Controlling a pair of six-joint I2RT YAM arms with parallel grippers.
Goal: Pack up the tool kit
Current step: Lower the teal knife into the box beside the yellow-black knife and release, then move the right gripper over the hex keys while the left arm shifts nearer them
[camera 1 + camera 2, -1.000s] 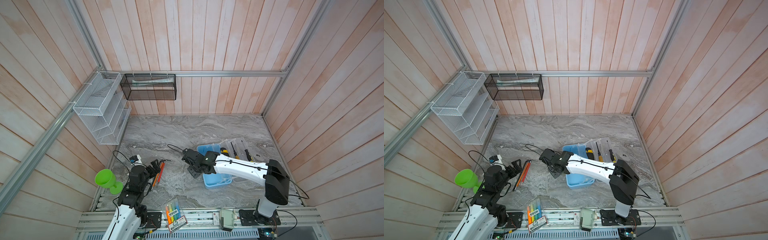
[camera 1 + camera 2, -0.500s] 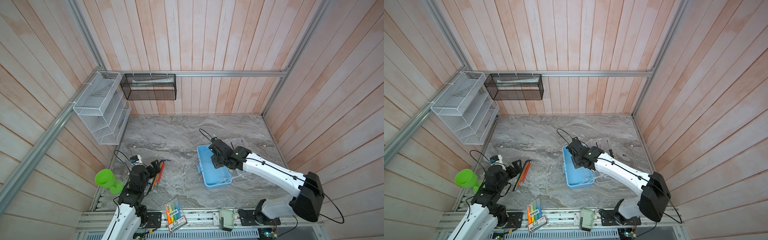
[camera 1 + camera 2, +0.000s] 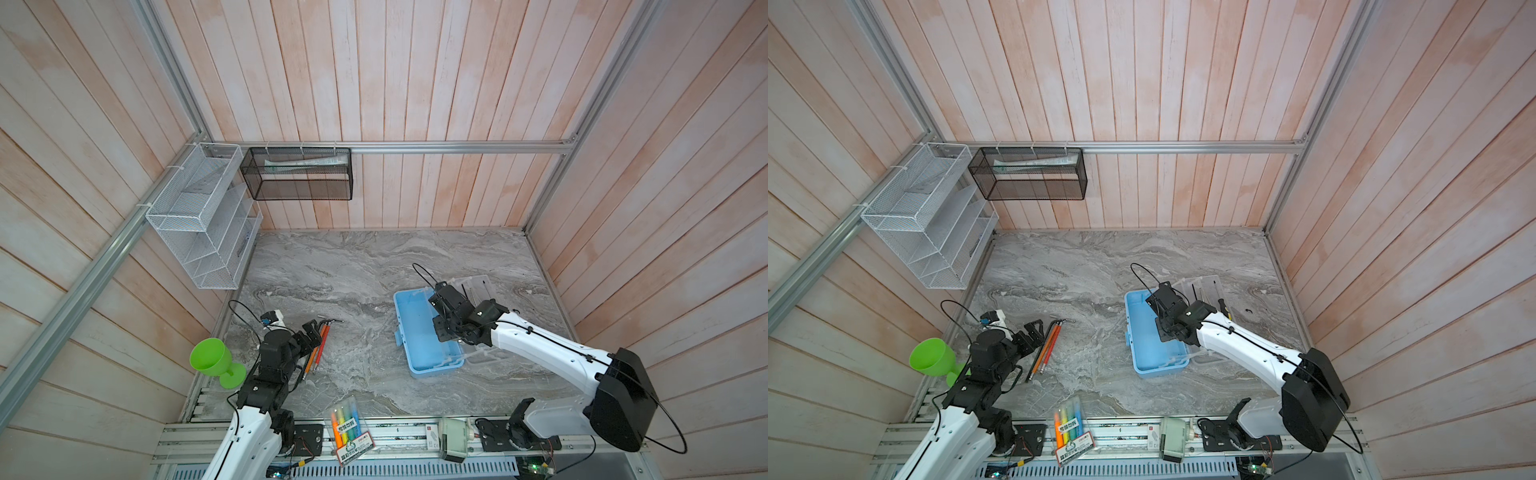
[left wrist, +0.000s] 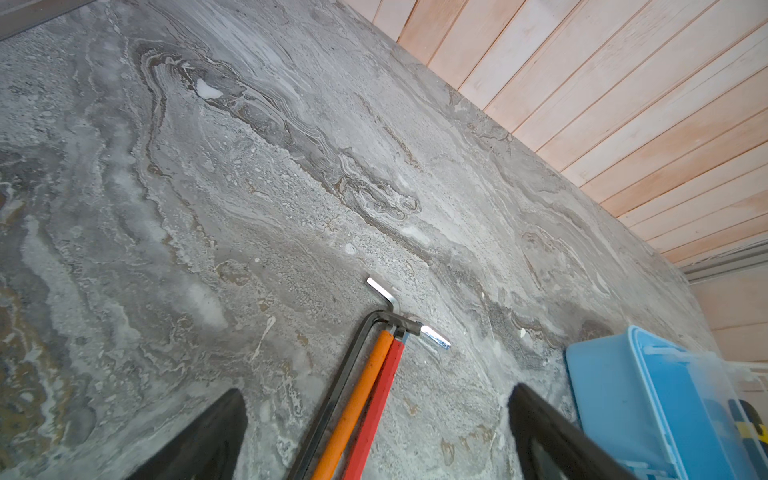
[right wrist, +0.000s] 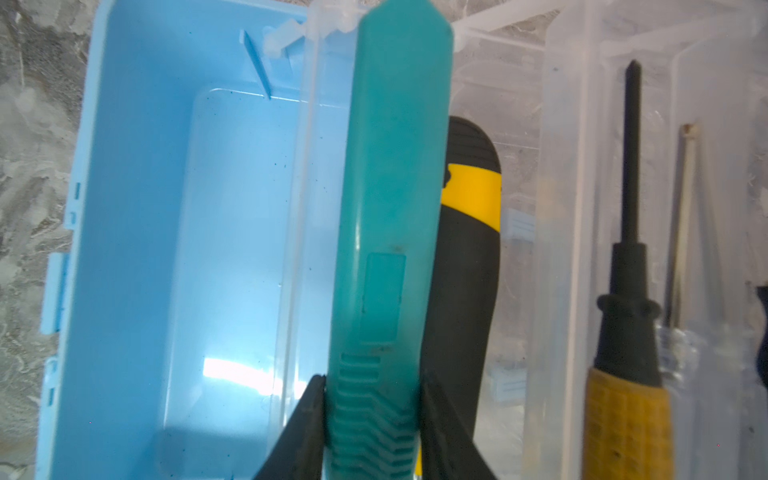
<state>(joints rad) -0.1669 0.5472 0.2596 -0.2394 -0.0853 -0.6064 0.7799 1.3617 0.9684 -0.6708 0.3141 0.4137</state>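
Mid-pack at the bench: the right gripper point(image 5: 371, 386) is clamped narrowly on the ribbed end of a teal tool point(image 5: 395, 166). It holds the tool above the seam where the light-blue case point(image 3: 419, 332) meets its clear lid point(image 3: 482, 286). The case sits right of centre on the marble tabletop point(image 3: 353, 270), lid folded flat to its right. The blue tray shows bare. The lid's channels already hold a yellow-and-black utility knife and a slim black-shafted screwdriver point(image 5: 629, 291) with a yellow handle.

The teal tool is carried parallel to the case's long side, apparently so that it can drop straight in without catching a wall. Gripping it by one end leaves most of its length free to land first. Whether it is bound for the tray or the lid cannot be told from here.

On the left of the table, the left gripper point(image 4: 376, 395) stands wide open, low over a bundle of hex keys point(image 3: 321, 345) with orange and red sleeves. The spread looks set to straddle the whole bundle. The keys lie on the marble well apart from the case, so they are not yet packed.

A pack of highlighters point(image 3: 347, 424) at the near edge and a green goblet point(image 3: 210, 359) at the far left are no part of the kit.
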